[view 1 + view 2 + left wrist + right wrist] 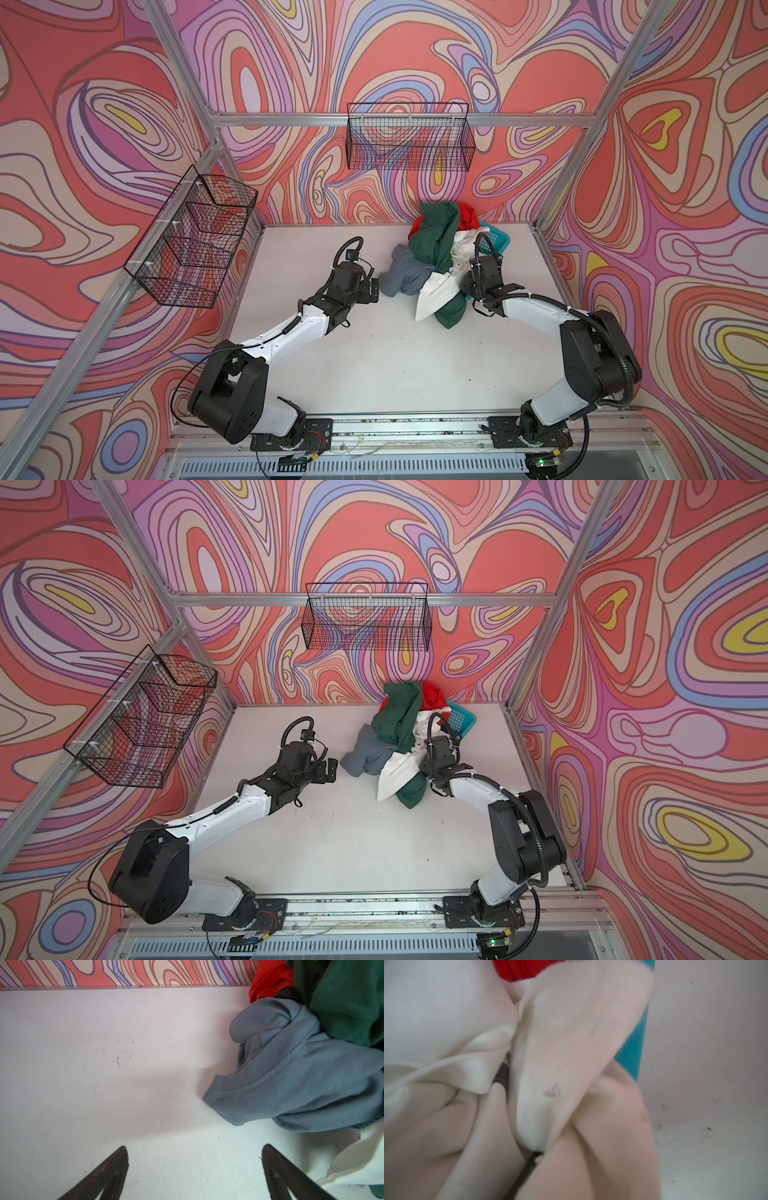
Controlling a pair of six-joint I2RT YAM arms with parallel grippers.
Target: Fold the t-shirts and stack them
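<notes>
White tabletop [374,353]: my right gripper [465,286] buried in off-white cloth t-shirt [430,297], grip unclear; left gripper [193,1147] spread. Pulling may drag tangled dark-green t-shirt [432,245] alongside.

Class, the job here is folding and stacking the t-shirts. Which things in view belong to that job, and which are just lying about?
Belong to the job: dark green shirt, red shirt, off-white shirt, grey-blue shirt.

Just lying about: turquoise basket, back-wall wire basket, side-wall wire basket.
</notes>
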